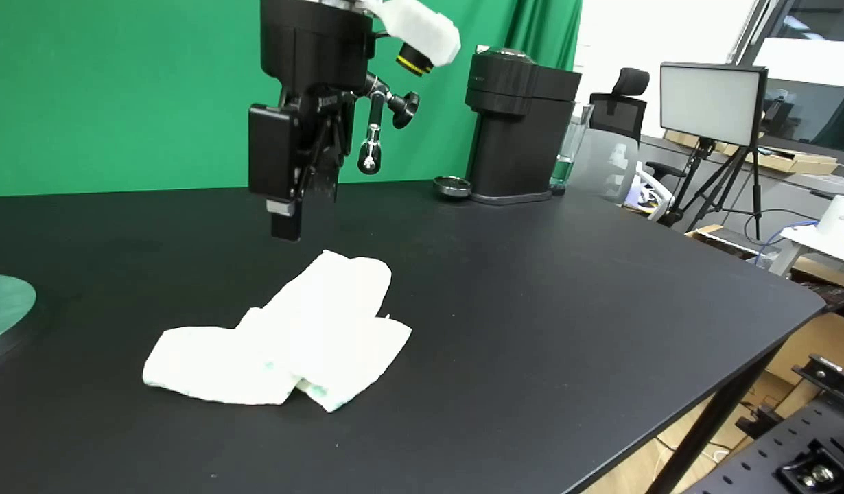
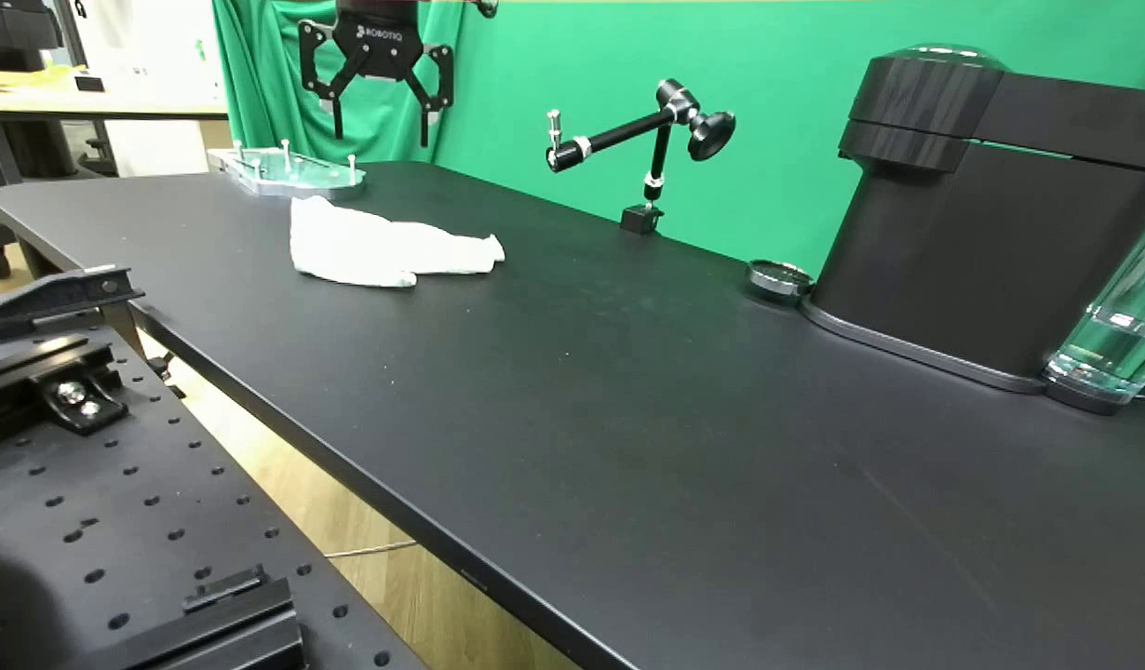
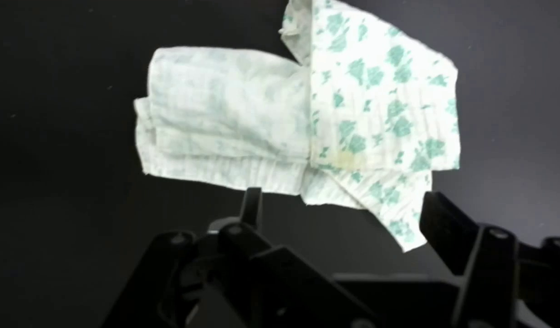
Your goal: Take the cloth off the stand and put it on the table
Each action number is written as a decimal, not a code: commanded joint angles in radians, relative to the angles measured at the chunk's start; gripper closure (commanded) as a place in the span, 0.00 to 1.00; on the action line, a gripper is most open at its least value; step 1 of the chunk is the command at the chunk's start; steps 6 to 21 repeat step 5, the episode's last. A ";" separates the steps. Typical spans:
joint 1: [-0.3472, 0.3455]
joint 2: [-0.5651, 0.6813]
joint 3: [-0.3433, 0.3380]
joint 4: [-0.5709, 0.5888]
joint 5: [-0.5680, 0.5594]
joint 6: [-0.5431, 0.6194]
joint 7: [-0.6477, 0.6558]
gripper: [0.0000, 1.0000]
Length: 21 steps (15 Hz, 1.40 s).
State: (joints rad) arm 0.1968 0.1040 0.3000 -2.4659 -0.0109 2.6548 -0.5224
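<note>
The cloth (image 1: 291,336), white with green leaf prints, lies folded and crumpled on the black table (image 1: 532,329). It also shows in an exterior view (image 2: 377,247) and in the wrist view (image 3: 380,100). My gripper (image 2: 382,130) is open, with nothing between its fingers, and hangs above the table, apart from the cloth. In the wrist view the fingertips (image 3: 343,197) frame the cloth's lower edge and a pointed corner. The stand (image 2: 661,167), a black jointed arm with a knob, is fixed at the table's back edge; it holds no cloth. It is partly behind my gripper in an exterior view (image 1: 374,130).
A black coffee machine (image 2: 982,233) with a clear water tank (image 2: 1117,326) stands at the back. A small round metal dish (image 2: 779,277) is beside it. A clear plate with pegs (image 2: 284,172) lies at the table's far end. A perforated metal platform (image 2: 163,484) is beside the table.
</note>
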 commanded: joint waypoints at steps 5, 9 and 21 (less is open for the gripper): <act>0.013 -0.264 -0.062 -0.178 0.004 0.122 0.136 0.00; 0.013 -0.264 -0.062 -0.178 0.004 0.122 0.136 0.00; 0.013 -0.264 -0.062 -0.178 0.004 0.122 0.136 0.00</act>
